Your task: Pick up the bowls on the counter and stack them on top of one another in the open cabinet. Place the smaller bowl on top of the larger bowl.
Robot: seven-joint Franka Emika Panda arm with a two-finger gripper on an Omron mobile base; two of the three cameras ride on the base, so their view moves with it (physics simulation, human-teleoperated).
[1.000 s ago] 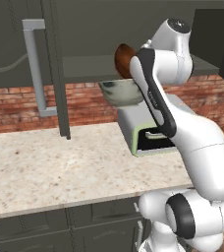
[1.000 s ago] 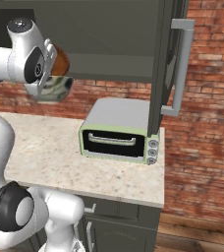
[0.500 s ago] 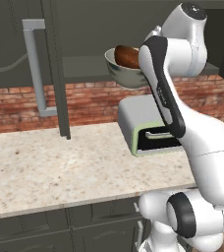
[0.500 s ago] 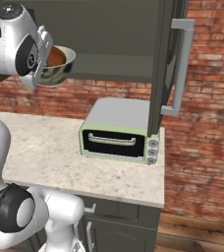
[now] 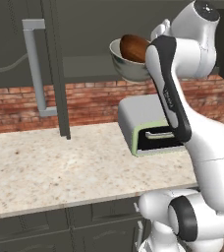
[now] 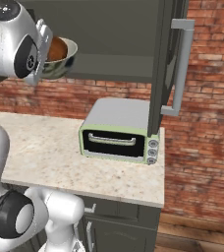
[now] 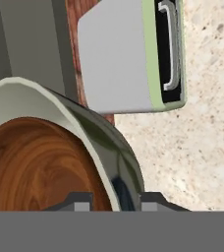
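Observation:
The larger bowl [image 5: 125, 66], pale grey-green and glossy, hangs in the air at the front of the open cabinet [image 5: 84, 66], level with its shelf. The smaller bowl [image 5: 133, 47], reddish-brown, sits inside it. My gripper [image 7: 116, 198] is shut on the larger bowl's rim [image 7: 101, 142], one fingertip on each side of the wall. The smaller bowl's wood grain [image 7: 35, 167] shows inside it. From the right base view, the larger bowl [image 6: 64, 63] and smaller bowl [image 6: 58, 48] are held beside my hand, left of the cabinet shelf [image 6: 114, 66]. The counter [image 5: 60, 167] lies far below.
A pale green toaster oven [image 5: 148, 130] [image 6: 118, 130] stands on the counter below the cabinet, against the brick wall. The open cabinet door [image 6: 165, 64] with its light-grey bar handle [image 6: 180, 69] juts out on the right; another door and handle [image 5: 35, 64] stands at left.
The arm has lifted the larger bowl, with the smaller bowl in it, from just above the toaster oven up to the height of the cabinet shelf.

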